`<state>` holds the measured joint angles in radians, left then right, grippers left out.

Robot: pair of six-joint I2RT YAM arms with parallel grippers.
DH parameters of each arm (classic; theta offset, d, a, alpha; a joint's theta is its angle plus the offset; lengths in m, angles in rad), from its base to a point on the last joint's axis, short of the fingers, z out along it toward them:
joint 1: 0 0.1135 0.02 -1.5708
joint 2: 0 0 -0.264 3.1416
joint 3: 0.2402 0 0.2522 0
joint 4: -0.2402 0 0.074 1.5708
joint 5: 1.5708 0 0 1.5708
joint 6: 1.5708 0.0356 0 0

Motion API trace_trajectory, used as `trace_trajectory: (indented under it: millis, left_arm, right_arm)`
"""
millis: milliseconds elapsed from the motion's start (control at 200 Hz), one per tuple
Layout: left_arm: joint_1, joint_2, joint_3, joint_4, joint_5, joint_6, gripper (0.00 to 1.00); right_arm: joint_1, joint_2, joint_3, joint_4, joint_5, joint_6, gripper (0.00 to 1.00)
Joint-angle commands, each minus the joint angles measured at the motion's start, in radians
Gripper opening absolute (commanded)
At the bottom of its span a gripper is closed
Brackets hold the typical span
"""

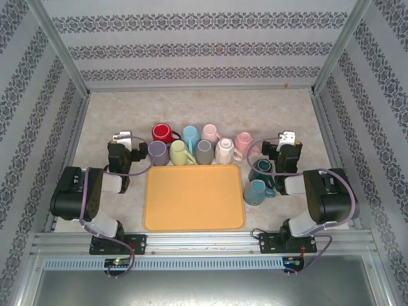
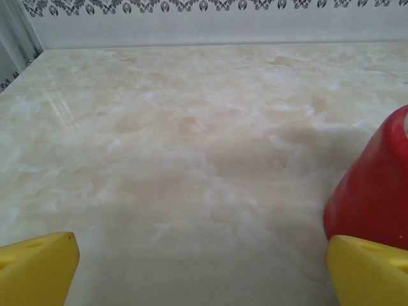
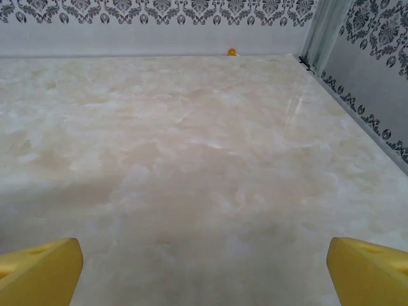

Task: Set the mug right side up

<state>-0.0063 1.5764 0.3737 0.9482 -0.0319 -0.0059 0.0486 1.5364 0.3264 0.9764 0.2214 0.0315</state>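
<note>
A beige marbled table point(image 3: 191, 159) stands within patterned wallpaper walls point(image 1: 204, 48). Left end effector point(image 2: 203, 271) and right end effector point(image 3: 204, 271) gape wide, empty.

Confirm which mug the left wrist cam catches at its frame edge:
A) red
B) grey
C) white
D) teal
A: a red mug stands at the right edge of the left wrist view, just beyond the open left gripper.
</note>
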Motion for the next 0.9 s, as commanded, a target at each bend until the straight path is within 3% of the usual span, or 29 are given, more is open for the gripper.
trace_trajectory:
  millis: [0, 190, 894]
  left_arm:
    - [0.002, 0.009, 0.01, -0.005, 0.061, 0.028, 1.0]
    - [0.002, 0.009, 0.011, -0.006, 0.064, 0.029, 1.0]
    - [0.002, 0.01, 0.013, -0.011, 0.066, 0.027, 1.0]
  right_arm:
    - [0.003, 0.0, 0.011, 0.027, 0.009, 0.021, 0.98]
    - [-0.012, -0.002, 0.011, 0.003, -0.089, 0.007, 0.98]
    - [-0.014, -0.002, 0.039, 0.001, -0.093, 0.008, 0.98]
